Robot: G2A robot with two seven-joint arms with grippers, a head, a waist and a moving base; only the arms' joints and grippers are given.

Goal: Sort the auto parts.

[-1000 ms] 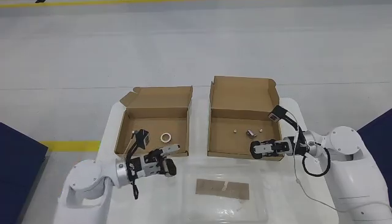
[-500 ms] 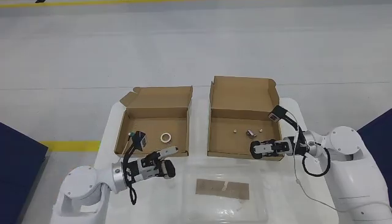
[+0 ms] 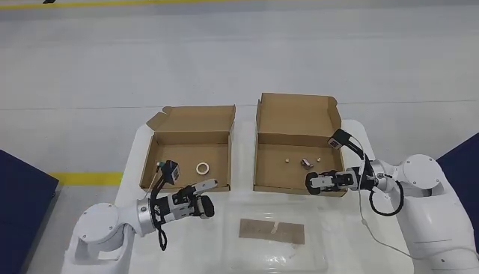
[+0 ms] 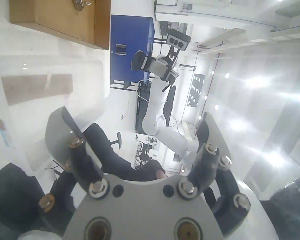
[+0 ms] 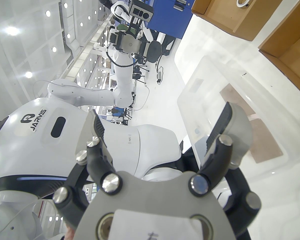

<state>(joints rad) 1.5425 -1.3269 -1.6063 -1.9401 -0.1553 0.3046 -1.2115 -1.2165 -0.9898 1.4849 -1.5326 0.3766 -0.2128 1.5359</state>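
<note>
Having barely moved over the past second, the left arm now sits with the left claw (image 3: 208,205) just off the front wall of the left box (image 3: 187,135). It has not stirred in the last half-second, and the right claw (image 3: 309,182) has held its post at the front lip of the right box (image 3: 296,113) throughout. Both claws are spread wide and carry nothing, as each wrist view makes plain. On the white bench (image 3: 245,162) the auto parts lie where they were: a pale ring (image 3: 200,168) on the floor of the left box and a few small fittings (image 3: 304,162) toward the back of the right box. Nearer the robot, between the two arms, stands a clear bin (image 3: 314,255) with a cardboard sheet (image 3: 272,230) lying flat in it. With no part in either claw, the left arm's stillness reads as a release just finished or a pause between picks rather than a grasp under way. Any further sorting would, by the look of it, begin with one arm turning down toward the bin or a box.
</note>
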